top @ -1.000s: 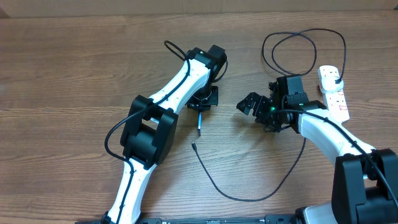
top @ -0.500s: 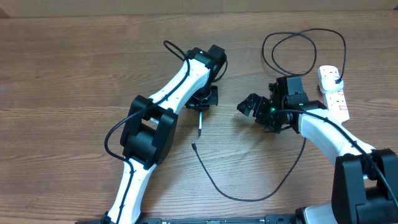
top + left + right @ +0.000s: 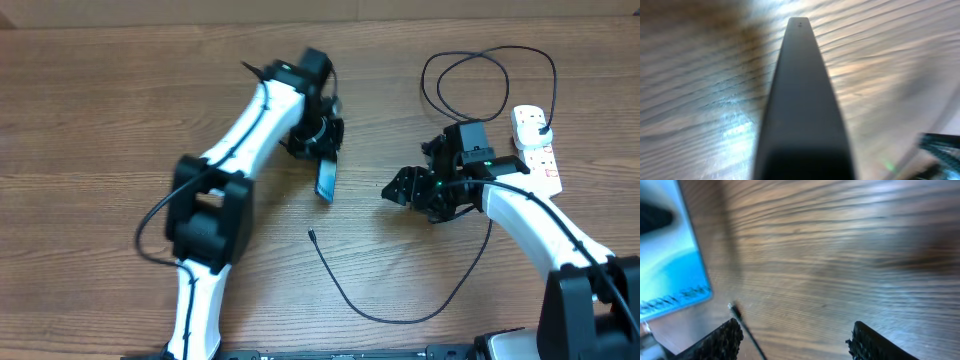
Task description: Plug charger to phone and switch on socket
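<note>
My left gripper (image 3: 322, 138) is shut on the phone (image 3: 326, 178), holding it tilted with its blue screen partly showing. In the left wrist view the phone's dark edge (image 3: 802, 100) fills the middle. My right gripper (image 3: 402, 186) is open and empty, right of the phone. In the right wrist view (image 3: 795, 340) the phone's blue screen (image 3: 667, 275) is at the left and the charger's connector tip (image 3: 733, 309) lies near the left finger. The charger cable (image 3: 400, 310) loops from its tip (image 3: 311, 236) across the table to its plug (image 3: 540, 128) in the white socket (image 3: 537, 152).
The charger cable makes a loop (image 3: 487, 80) at the back right, above my right arm. The table's far edge (image 3: 320, 22) runs along the top. My right arm (image 3: 540, 225) lies over part of the cable.
My left gripper has moved up with the phone, which has turned so its blue screen shows. My right gripper has shifted slightly down.
</note>
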You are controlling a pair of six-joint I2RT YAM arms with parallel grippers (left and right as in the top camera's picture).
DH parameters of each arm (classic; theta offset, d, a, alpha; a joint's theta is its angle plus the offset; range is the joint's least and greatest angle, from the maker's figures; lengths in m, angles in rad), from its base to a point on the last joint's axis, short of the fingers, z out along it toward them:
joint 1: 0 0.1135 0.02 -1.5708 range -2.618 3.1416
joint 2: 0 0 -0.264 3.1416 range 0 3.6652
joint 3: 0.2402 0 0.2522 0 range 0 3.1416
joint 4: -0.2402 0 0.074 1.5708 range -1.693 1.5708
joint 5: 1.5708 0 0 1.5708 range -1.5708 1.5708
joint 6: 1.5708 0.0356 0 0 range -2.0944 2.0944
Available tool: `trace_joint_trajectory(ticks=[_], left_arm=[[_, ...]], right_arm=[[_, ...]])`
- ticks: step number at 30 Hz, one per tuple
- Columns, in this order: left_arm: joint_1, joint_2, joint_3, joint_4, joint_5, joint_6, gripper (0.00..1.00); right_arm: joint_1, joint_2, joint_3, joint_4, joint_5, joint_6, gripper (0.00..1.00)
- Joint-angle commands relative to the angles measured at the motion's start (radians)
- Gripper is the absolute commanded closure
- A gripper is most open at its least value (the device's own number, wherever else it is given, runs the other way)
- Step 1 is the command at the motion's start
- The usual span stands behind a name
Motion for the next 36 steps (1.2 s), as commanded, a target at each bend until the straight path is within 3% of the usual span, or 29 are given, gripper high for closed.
trace_joint_trajectory(ticks=[1, 10, 17, 27, 36], left_arm=[[0.056, -0.148, 0.013, 0.0, 0.151, 0.041, 0.96], [0.229, -0.216, 0.013, -0.06, 0.253, 0.043, 0.96], [0.251, -0.216, 0.013, -0.092, 0.252, 0.054, 0.96], [0.248, -0.216, 0.013, -0.092, 0.24, 0.055, 0.96], [0.248, -0.216, 0.013, -0.092, 0.226, 0.054, 0.96]], right_arm=[[0.081, -0.048, 0.045, -0.009, 0.011, -0.067, 0.3], [0.365, -0.045, 0.044, -0.019, 0.291, -0.06, 0.3], [0.543, 0.002, 0.044, -0.035, 0.478, -0.061, 0.3], [0.619, 0.162, 0.044, -0.084, 0.459, -0.165, 0.25], [0.632, 0.174, 0.095, -0.103, 0.365, -0.248, 0.25]])
